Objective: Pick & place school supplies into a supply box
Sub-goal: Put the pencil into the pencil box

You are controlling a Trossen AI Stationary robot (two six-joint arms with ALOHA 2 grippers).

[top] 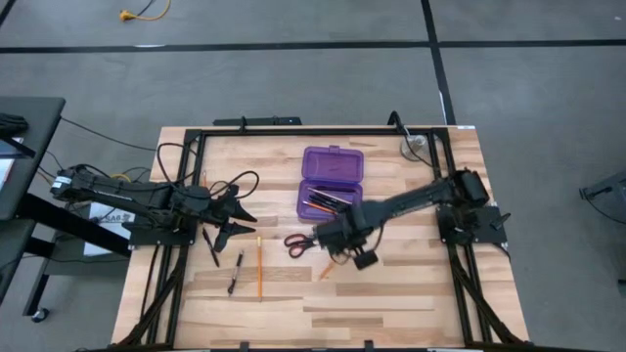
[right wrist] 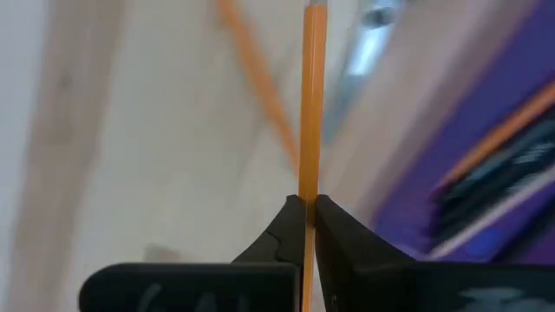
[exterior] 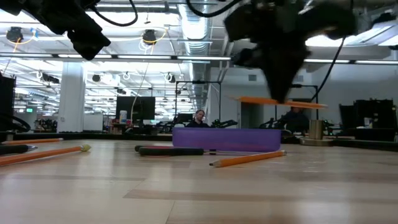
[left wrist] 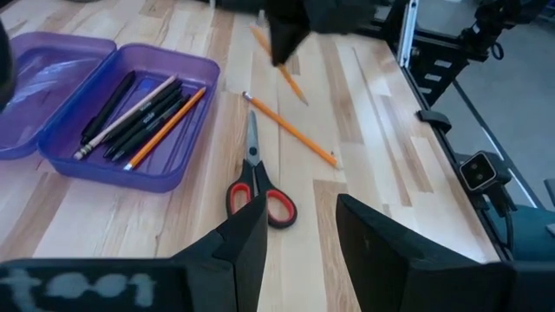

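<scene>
- the left gripper (top: pixel 227 217) hangs near the left edge of the table (top: pixel 391 303), its fingers apart with nothing between them.
- just below it on the wood lie a black pen (top: pixel 235 273) and an orange pencil (top: pixel 259 267), side by side and a little apart; another dark pen (top: pixel 213 249) lies beside them, nearer the gripper.
- the scissors (top: pixel 296 243) with red-and-black handles lie flat on the table, just below the purple box (top: pixel 332 182) and not touching it.
- the box sits open in the middle of the table, lid (top: pixel 334 159) folded back on the far side; its tray (left wrist: pixel 179 165) holds several black pens (left wrist: pixel 143 117) and an orange pencil (left wrist: pixel 165 128).
- the right gripper (top: pixel 326 237) is raised above the table beside the scissors, its fingers (right wrist: pixel 342 238) pinched together on an orange pencil (right wrist: pixel 310 104), held clear of the wood.
- a second loose pencil (left wrist: pixel 290 129) lies on the table below that gripper, next to the scissors.
- a silver disc (top: pixel 414 150) rests near the far right corner.
</scene>
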